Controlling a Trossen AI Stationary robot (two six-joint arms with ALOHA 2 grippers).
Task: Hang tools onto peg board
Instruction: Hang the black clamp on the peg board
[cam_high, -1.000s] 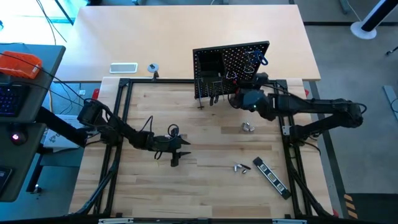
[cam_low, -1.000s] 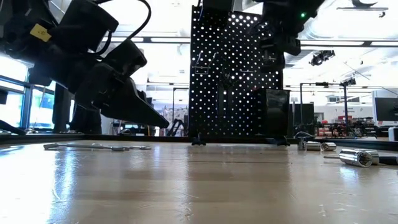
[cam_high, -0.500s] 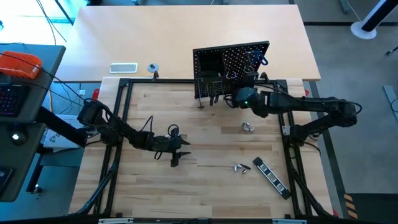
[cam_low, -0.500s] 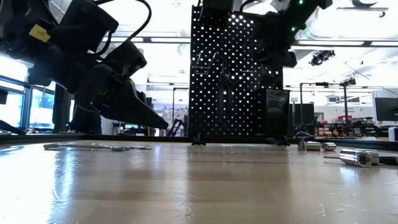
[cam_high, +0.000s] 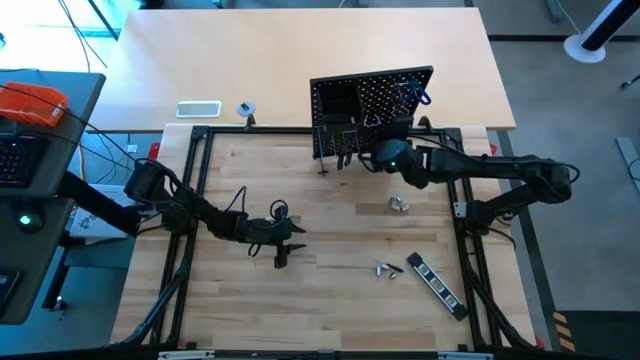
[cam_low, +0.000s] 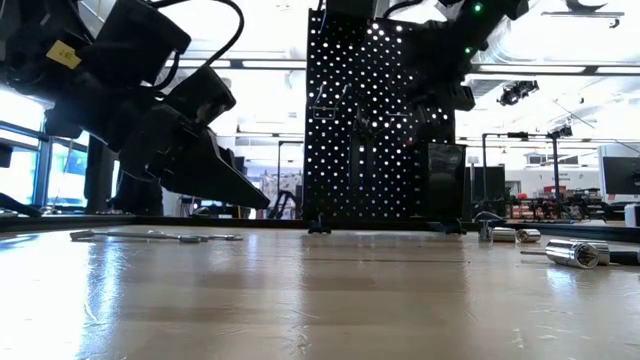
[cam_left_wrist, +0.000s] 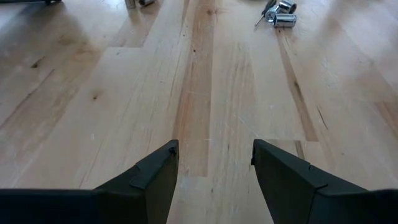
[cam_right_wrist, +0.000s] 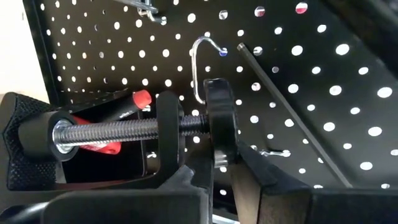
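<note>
Right pincer (cam_right_wrist: 221, 168), advanced closer to the peg board (cam_high: 372, 110) and clamped on the clamp (cam_right_wrist: 186, 124), may miss the hook (cam_right_wrist: 200, 62) and drop it; left pincer (cam_left_wrist: 214, 165) idles wide.

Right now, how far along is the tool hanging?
Done: several tools hang on the upright black perforated peg board. In hand: the right pincer is shut on a black screw clamp at a silver hook. Left: silver sockets and a black striped bar remain on the table; the open left pincer waits.
</note>
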